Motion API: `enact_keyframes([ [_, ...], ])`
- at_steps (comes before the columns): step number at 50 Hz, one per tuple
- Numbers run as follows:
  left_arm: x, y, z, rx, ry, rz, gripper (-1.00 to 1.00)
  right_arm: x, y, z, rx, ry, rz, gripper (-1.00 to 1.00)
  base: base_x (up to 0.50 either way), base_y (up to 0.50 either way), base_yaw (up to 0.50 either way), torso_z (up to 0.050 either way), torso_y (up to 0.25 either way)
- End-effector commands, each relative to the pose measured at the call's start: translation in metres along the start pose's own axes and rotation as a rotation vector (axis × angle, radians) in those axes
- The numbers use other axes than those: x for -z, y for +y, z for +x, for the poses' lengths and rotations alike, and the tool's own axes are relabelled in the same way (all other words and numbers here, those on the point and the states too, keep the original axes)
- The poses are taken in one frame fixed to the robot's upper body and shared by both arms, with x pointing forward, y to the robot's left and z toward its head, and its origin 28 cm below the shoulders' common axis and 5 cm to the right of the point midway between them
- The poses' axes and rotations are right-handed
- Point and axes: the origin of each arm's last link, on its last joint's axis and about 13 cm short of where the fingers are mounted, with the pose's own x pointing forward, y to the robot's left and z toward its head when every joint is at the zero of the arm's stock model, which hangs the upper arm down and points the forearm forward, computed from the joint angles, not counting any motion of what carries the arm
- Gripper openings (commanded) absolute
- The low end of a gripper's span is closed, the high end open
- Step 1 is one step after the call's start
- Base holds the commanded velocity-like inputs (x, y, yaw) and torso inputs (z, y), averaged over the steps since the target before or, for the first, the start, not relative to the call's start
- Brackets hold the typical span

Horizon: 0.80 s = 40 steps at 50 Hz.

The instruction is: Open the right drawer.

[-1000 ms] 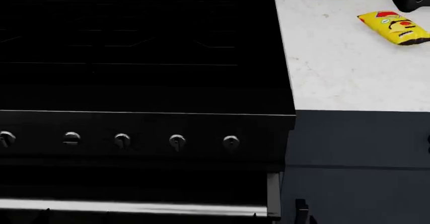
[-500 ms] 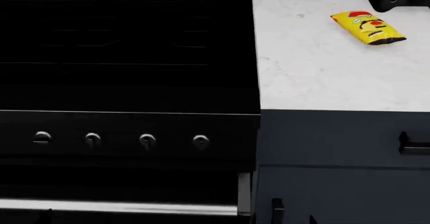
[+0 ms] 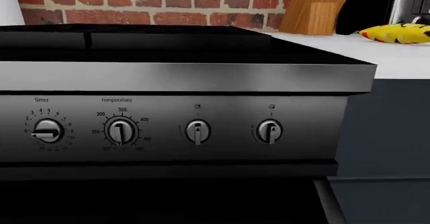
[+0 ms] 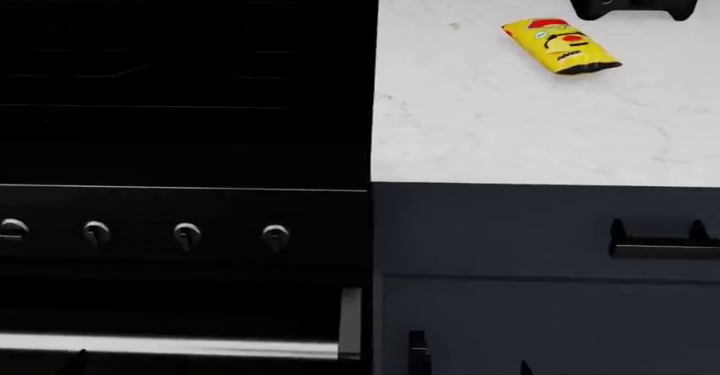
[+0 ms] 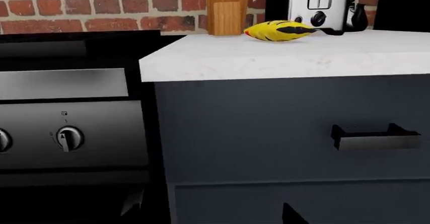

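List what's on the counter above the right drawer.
On the white counter above the closed right drawer: a yellow snack bag, a wooden knife block and a toaster near the brick wall. The drawer's inside is hidden. Only the fingertips of both grippers are in view, at the bottom edge.

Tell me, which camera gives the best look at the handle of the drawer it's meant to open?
The right wrist view: the drawer handle shows whole and large on the drawer front. The head view also shows it, smaller, from above. The left wrist view shows only stove knobs and none of it.
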Motion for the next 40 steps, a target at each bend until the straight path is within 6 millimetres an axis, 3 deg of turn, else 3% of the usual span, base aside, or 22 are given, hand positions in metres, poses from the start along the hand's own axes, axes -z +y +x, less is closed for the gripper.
enact_keyframes([
  [1,0.0003,0.0001,-0.0001,0.001,-0.004,-0.001,1.00,-0.0018,-0.0001,-0.0004,0.006,-0.007,0.001,1.00,0.00,-0.21,0.00,0.000,0.000],
  [40,0.0003,0.0002,-0.0007,0.003,-0.001,-0.008,1.00,-0.0005,-0.0005,-0.0006,0.011,-0.003,0.001,1.00,0.00,-0.21,0.00,0.000,0.000],
])
